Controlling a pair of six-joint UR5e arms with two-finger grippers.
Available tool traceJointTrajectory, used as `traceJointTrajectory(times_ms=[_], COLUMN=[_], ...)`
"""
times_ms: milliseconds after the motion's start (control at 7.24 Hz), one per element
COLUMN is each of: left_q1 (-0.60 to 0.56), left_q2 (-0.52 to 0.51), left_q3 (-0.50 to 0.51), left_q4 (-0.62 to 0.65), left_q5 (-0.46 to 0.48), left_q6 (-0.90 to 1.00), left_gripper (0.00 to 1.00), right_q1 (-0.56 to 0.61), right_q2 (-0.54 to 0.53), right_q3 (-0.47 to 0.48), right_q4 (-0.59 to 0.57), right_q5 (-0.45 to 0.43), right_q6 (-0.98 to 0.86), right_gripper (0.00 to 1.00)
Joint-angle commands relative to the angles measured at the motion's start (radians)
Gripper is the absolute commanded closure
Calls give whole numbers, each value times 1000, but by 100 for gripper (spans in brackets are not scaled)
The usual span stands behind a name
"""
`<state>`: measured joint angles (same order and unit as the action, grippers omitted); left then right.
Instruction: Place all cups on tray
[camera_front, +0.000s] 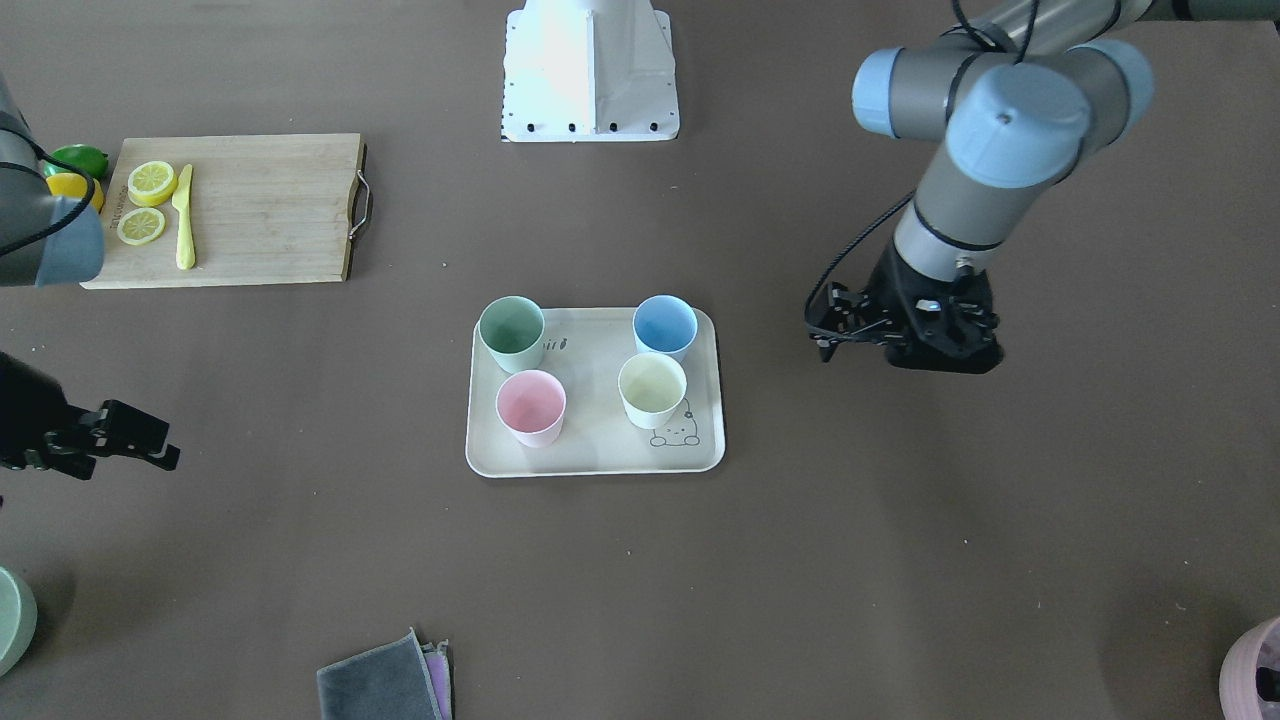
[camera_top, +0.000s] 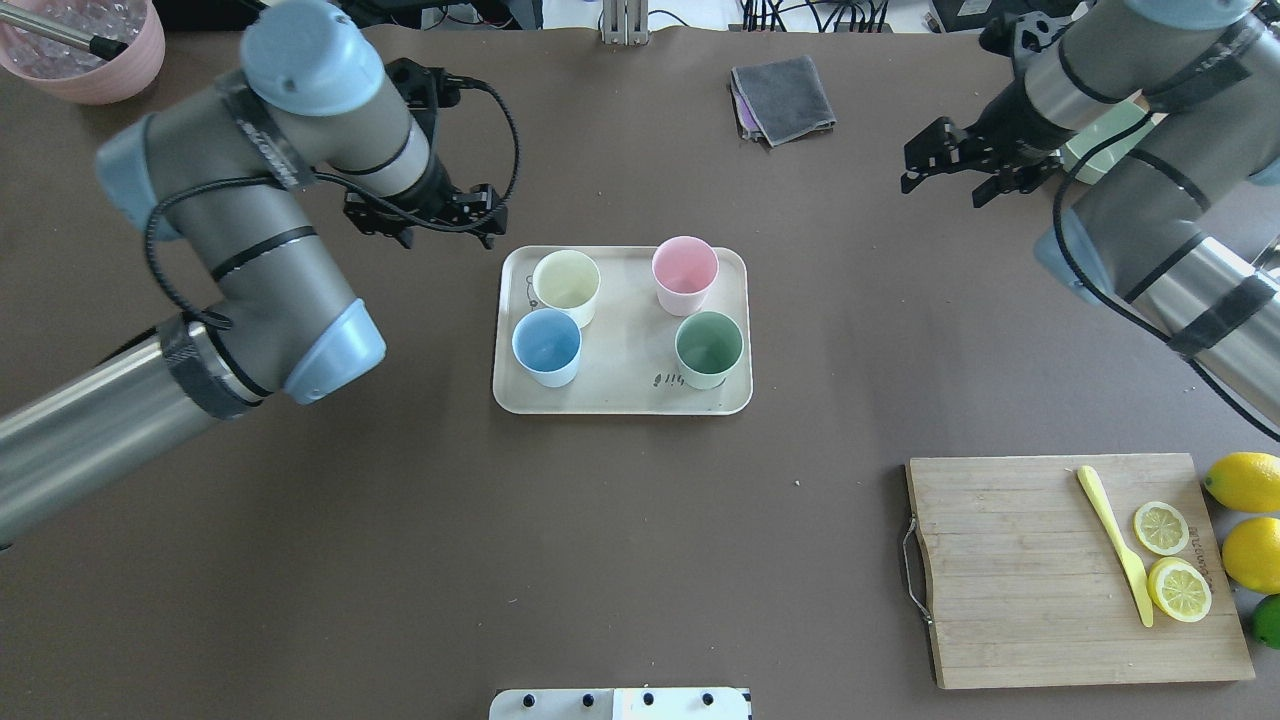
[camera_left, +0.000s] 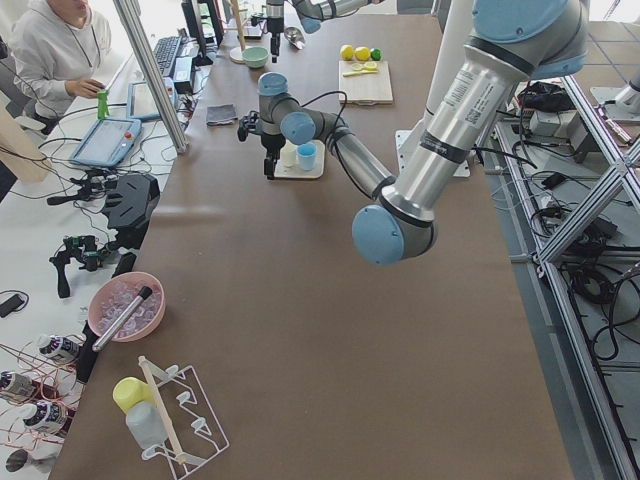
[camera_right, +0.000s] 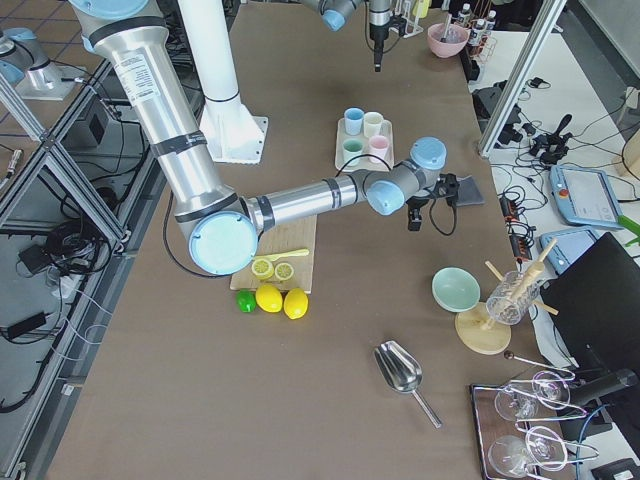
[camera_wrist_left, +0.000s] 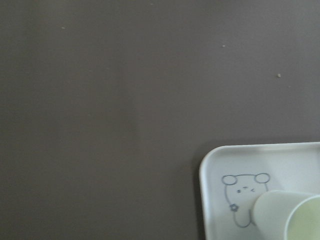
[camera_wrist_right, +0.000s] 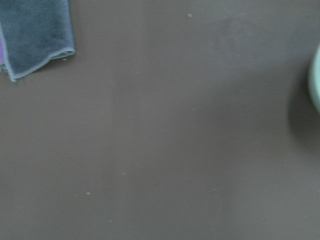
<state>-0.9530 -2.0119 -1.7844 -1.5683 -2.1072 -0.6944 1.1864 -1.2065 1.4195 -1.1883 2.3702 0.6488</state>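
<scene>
The cream tray (camera_front: 600, 445) (camera_top: 620, 398) lies at the table's middle, its bunny drawing at one corner. Four cups stand upright on it: green (camera_front: 511, 332) (camera_top: 708, 348), blue (camera_front: 665, 326) (camera_top: 546, 346), pink (camera_front: 531, 406) (camera_top: 685, 271) and pale yellow (camera_front: 652, 389) (camera_top: 566, 283). My left gripper (camera_front: 905, 345) (camera_top: 450, 235) hovers open and empty just outside the tray's yellow-cup corner. Its wrist view shows that tray corner (camera_wrist_left: 215, 170) and the yellow cup (camera_wrist_left: 292, 215). My right gripper (camera_front: 150, 440) (camera_top: 918, 160) is open and empty, far from the tray.
A wooden cutting board (camera_front: 260, 210) (camera_top: 1040, 570) holds lemon slices and a yellow knife (camera_top: 1115, 545), with lemons and a lime beside it. A grey cloth (camera_front: 385, 680) (camera_top: 783, 95), a green bowl (camera_front: 10, 615) and a pink bowl (camera_top: 90, 55) sit along the far edge.
</scene>
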Motion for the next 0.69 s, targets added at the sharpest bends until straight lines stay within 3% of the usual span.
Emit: traceJointTrajectory(times_ms=[0,138,276,553], left_q1=[-222,-315,-370,-381], left_q2=[178,247,266,346], left_q3=[-27,-3,31,34], left_q4=[17,4,4,-9], left_q5=[-54,-135,-154,-149], left_q6=[380,483,577,581], left_gripper=[2,2,2,2], right_q1=[115,165,200,254], right_q2=[-95,-128,-160,-206], right_q3=[7,6,7,27], right_q4=[-101,-111,-111,-111], right_q5=[4,4,9,29], right_q6=[-278,-369,-408,-437], right_gripper=[0,0,0,0])
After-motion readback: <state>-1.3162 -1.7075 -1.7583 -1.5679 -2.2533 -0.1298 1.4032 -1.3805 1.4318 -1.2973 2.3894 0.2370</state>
